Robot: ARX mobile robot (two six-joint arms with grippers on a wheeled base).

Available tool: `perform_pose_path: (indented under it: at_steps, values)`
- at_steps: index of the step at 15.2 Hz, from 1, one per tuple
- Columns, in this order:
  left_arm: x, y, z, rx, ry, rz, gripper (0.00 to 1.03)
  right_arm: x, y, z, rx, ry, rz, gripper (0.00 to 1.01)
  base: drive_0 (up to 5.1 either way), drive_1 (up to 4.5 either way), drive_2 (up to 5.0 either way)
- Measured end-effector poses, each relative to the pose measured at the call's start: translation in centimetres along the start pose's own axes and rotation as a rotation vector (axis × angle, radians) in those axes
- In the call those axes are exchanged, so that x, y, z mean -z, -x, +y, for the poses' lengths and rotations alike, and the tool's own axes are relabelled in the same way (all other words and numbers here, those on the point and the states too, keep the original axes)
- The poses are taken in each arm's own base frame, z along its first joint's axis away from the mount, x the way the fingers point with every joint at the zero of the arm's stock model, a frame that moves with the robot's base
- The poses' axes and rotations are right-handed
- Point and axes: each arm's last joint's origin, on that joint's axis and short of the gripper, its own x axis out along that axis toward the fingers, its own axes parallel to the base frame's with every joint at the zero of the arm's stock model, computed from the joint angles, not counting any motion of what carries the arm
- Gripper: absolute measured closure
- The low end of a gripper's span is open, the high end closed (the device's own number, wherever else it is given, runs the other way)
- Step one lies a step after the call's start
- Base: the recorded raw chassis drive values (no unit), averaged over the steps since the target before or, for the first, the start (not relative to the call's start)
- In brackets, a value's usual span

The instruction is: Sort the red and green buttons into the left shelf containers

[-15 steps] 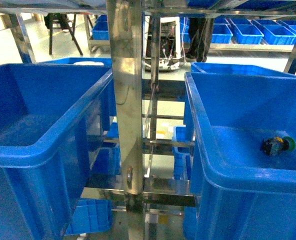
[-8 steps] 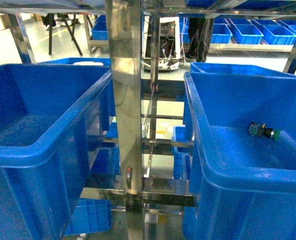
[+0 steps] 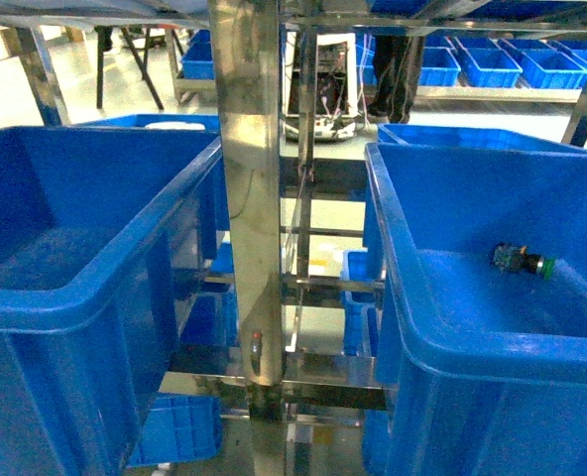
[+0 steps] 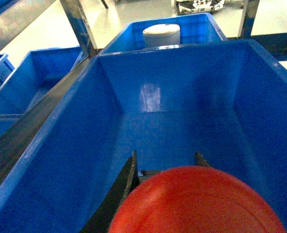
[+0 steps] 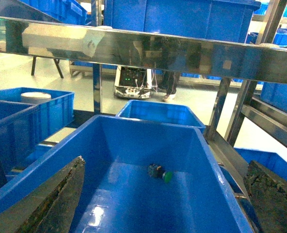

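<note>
Claws first. Left claw (image 4: 165, 170) — two dark fingers closed on the red button (image 4: 197, 201), whose red cap fills the bottom of the left wrist view; it hangs over the inside of the left bin (image 3: 95, 288). Right claw (image 5: 165, 204) — fingers spread wide at the two lower corners of the right wrist view, nothing between them, above the right bin (image 3: 442, 337).

Green button (image 3: 524, 260) — lies on its side on the floor of the right bin, toward the far right, green cap pointing right, dark body to its left; apart from the walls. In the right wrist view it (image 5: 159, 173) sits near the bin's far end.

Steel shelf post (image 3: 249, 198) — upright between the two bins, close to the camera.

Behind the left bin, another blue bin (image 4: 182, 31) holding a white round container (image 4: 161, 35).

Further back — rows of smaller blue bins (image 3: 492, 64) on a low rack across the floor, and a wheeled device (image 5: 131, 82) with cables.
</note>
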Motion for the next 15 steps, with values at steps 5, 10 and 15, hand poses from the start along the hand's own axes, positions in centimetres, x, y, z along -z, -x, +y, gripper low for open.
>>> perform_pose_path:
  at_steps: [5,10,15]
  values:
    - [-1.8,-0.5,0.9,0.003,0.014,-0.076,0.40,0.0,0.0,0.0,0.000,0.000,0.000,0.03,0.0,0.00,0.0]
    - [-2.1,7.5,3.4,0.030,0.093,-0.139,0.05,0.0,0.0,0.0,0.000,0.000,0.000,0.03,0.0,0.00,0.0]
    - [-3.9,20.0,1.5,0.258,0.089,-0.300,0.05,0.0,0.0,0.0,0.000,0.000,0.000,0.03,0.0,0.00,0.0]
